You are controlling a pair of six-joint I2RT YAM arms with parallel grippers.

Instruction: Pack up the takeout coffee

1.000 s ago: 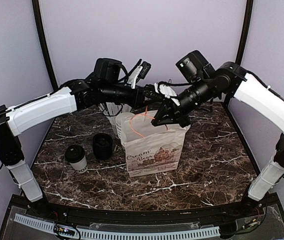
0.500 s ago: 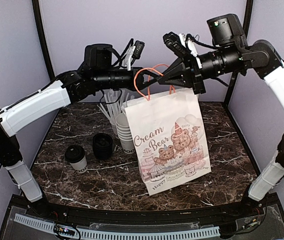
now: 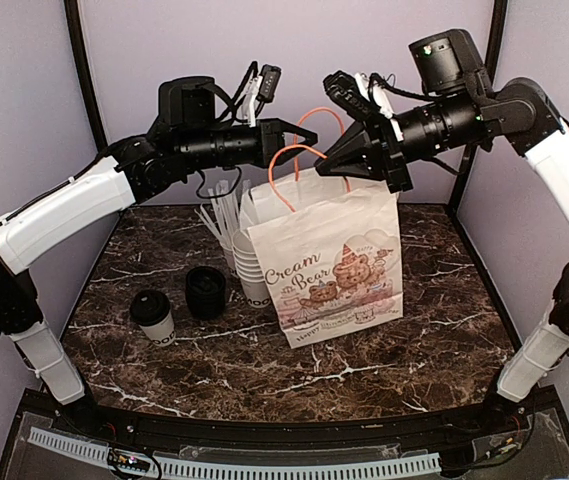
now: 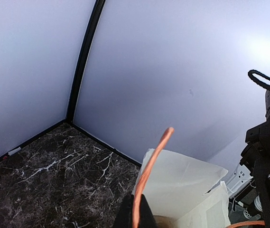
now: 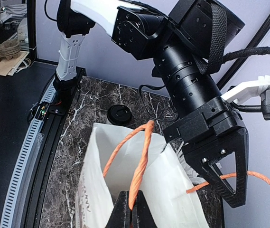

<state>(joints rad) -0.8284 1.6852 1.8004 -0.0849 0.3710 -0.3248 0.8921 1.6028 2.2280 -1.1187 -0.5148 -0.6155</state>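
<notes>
The takeout coffee (image 3: 153, 316), a small white cup with a black lid, stands on the marble table at the left, apart from both grippers. A white paper bag (image 3: 329, 265) printed with bears hangs mid-table from its two orange handles. My left gripper (image 3: 289, 135) is shut on the rear handle (image 4: 146, 175), and its fingers (image 4: 125, 213) pinch the cord. My right gripper (image 3: 342, 165) is shut on the front handle (image 5: 142, 164). The bag's mouth (image 5: 120, 156) gapes open below it. I cannot tell whether the bag's base touches the table.
A black round stack (image 3: 205, 292) stands right of the coffee. A stack of lidless white cups (image 3: 252, 268) and a cup of white straws (image 3: 222, 215) stand behind the bag's left edge. A black lid (image 5: 119, 114) shows beyond the bag. Purple walls enclose the table.
Both grippers lifted the bag off the table by its handles. It swung forward and tilted, and now hangs straighter. The coffee has not moved.
</notes>
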